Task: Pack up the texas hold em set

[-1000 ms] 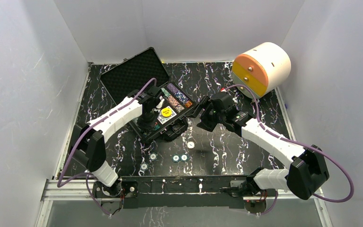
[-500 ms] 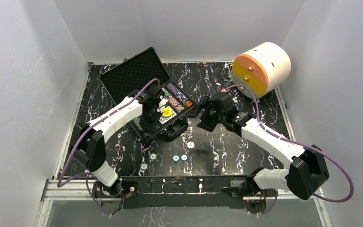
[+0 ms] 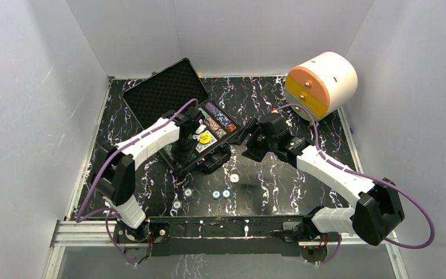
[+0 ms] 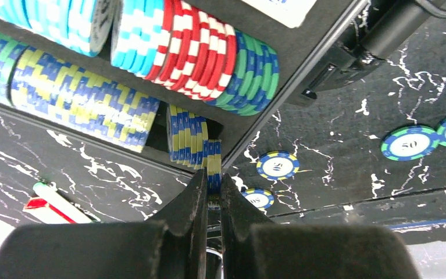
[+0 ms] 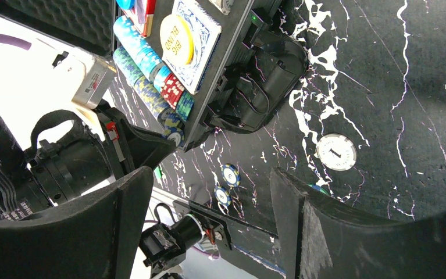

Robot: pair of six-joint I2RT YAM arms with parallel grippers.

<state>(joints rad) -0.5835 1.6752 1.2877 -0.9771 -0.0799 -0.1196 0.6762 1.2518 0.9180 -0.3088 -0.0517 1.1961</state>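
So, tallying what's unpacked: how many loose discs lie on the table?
5: white disc nearest the case; middle-left chip and middle-right chip side by side; left chip beyond them; near-left chip lowest in the top view. Others may be hidden.

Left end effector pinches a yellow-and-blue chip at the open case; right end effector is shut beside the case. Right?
One thing is wrong: the right end effector is open, fingers wide apart with nothing between them, as the right wrist view shows. The left end effector does pinch a yellow-and-blue chip at the open case.
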